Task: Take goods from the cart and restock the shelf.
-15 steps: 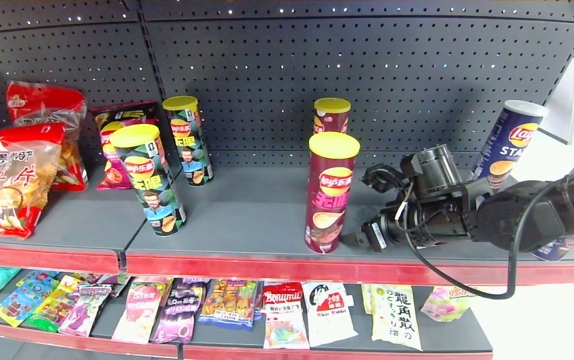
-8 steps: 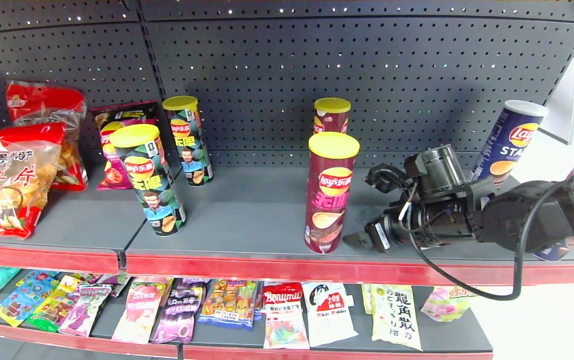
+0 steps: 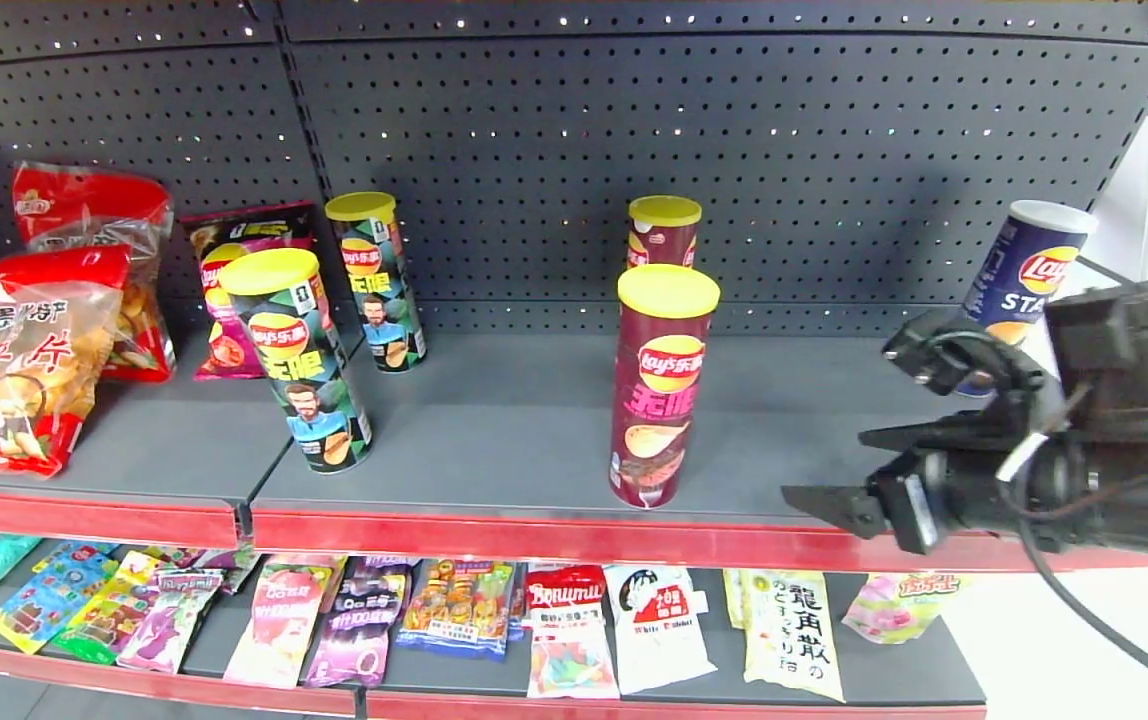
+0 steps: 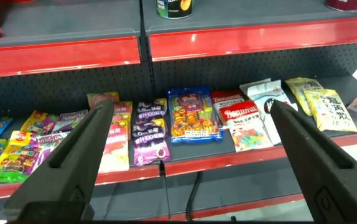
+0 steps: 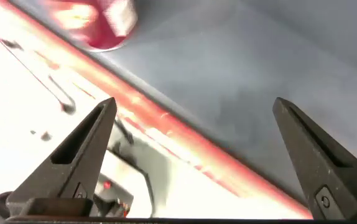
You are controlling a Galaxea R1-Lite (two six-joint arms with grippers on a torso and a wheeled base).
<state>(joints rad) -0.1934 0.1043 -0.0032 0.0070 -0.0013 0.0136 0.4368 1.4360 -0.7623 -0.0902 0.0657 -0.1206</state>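
Note:
A maroon chip can with a yellow lid point(image 3: 662, 385) stands upright near the front of the grey shelf point(image 3: 494, 420), and a second one point(image 3: 663, 232) stands behind it. My right gripper point(image 3: 829, 465) hangs open and empty to the right of the front can, apart from it, over the shelf's red front edge point(image 3: 534, 535). In the right wrist view the right gripper point(image 5: 195, 102) has its fingers spread over that edge, with the maroon can point(image 5: 104, 25) beyond. My left gripper point(image 4: 192, 104) is open and empty, low down, facing the lower shelf point(image 4: 166, 165).
Two green-black cans point(image 3: 296, 355) and red snack bags point(image 3: 29, 360) fill the shelf's left part. A blue can point(image 3: 1029, 265) stands at the back right. Bare shelf lies between the maroon cans and the blue can. Small sachets point(image 3: 564, 625) line the lower shelf.
My right gripper has drawn back to the right and toward the front edge, away from the front maroon can, which stays standing. Nothing else has moved.

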